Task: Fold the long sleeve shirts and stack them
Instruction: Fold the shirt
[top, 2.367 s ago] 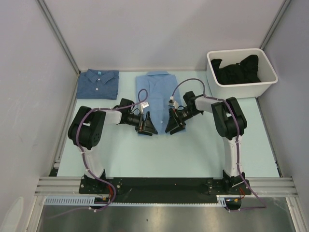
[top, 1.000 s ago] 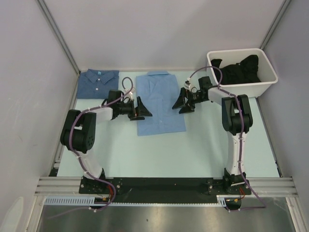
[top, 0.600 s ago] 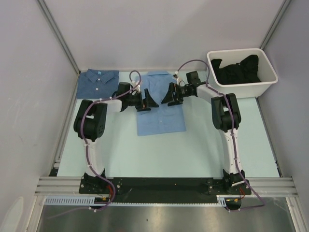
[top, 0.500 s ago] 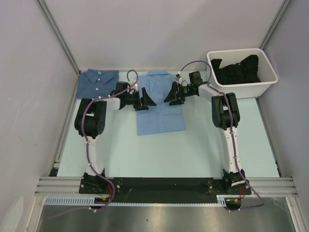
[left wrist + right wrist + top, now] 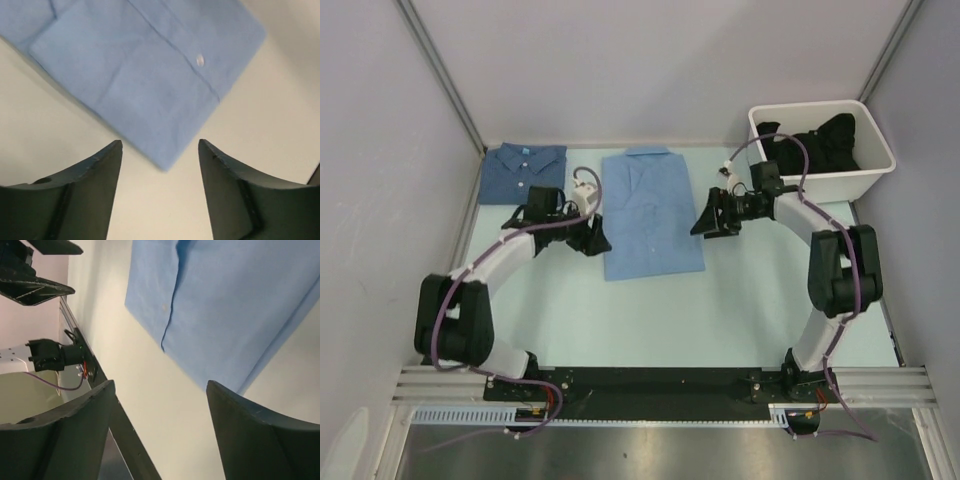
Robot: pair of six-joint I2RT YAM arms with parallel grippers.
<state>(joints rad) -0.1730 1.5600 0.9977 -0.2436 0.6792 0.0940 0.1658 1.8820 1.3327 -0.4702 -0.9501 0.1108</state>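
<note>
Light blue shirt [image 5: 652,215]: smooth woven cloth, matt. Fingers [image 5: 235,195]: matt dark plastic. Table [image 5: 740,300]: pale, matt, even; bin [image 5: 817,185] smooth white plastic.
</note>
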